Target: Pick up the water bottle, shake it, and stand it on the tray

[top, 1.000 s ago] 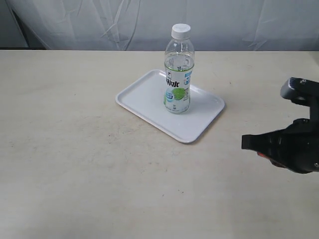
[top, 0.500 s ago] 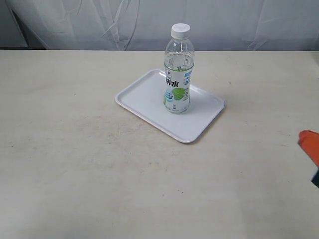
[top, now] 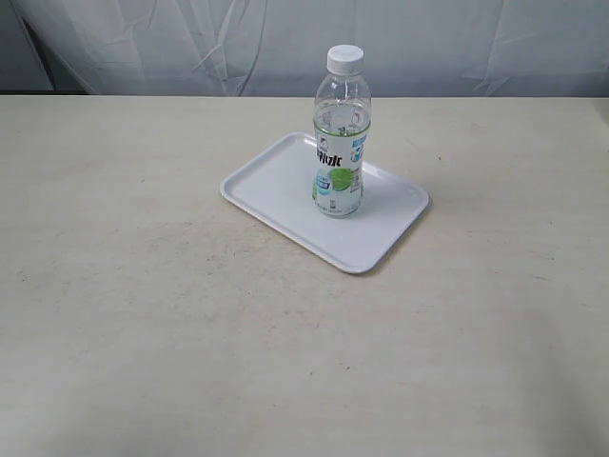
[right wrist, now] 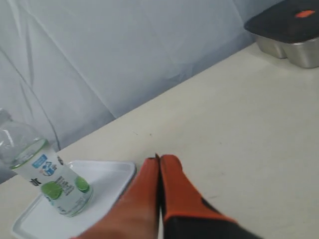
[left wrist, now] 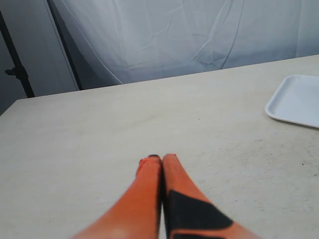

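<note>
- Across the lower half of the exterior frame, the table [top: 143, 333] lies bare, and neither arm shows anywhere in this view.
- Closest to its own camera, the left gripper [left wrist: 160, 158] hovers above the tabletop with its 2 orange fingers pressed together and nothing between them. Only 2 corners of the tray show in that view, well apart from it.
- Close to the other wrist camera, the right gripper [right wrist: 158, 159] is likewise pinched closed and empty. The bottle and tray lie beyond its tips, clear of any contact.
- Just above the middle of the exterior frame, the tray [top: 276, 181] lies flat on the table, turned at an angle to the frame edges.
- On it, toward its farther long rim, the water bottle [top: 340, 143] stands upright. Its white cap is on, it is partly filled, and nothing touches it but the tray.
- Along the top of the frame, a white curtain [top: 428, 38] hangs behind the table.
- Judged from this layout, the task looks complete, with 1 bottle standing on the tray and 2 empty grippers away from it. Whether it was shaken cannot be read from these pictures. Nothing appears left except, perhaps, parking the arms.
</note>
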You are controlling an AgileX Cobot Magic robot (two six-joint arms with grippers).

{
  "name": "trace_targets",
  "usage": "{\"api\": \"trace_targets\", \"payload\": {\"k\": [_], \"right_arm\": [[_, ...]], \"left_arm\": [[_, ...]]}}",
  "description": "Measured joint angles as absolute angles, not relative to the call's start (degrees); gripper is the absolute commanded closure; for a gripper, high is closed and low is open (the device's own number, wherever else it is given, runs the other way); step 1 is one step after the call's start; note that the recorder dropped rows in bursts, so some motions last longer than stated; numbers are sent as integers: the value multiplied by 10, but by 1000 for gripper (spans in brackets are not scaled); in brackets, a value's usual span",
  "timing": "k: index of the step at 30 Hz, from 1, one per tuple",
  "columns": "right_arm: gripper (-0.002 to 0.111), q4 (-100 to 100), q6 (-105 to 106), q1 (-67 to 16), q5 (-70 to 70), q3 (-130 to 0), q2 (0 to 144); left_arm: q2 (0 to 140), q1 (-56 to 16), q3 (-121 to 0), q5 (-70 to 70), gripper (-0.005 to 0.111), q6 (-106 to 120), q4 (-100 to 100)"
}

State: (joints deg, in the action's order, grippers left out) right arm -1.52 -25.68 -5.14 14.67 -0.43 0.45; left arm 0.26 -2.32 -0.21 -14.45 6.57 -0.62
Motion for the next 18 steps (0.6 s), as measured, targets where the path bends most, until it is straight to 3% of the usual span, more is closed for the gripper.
{"api": "trace_targets", "payload": {"k": [18], "right_arm": [[108,-21,-257,-33,179,-4,5]], "left_arm": [[3,-23,-2,-145,106,66,-6]]}}
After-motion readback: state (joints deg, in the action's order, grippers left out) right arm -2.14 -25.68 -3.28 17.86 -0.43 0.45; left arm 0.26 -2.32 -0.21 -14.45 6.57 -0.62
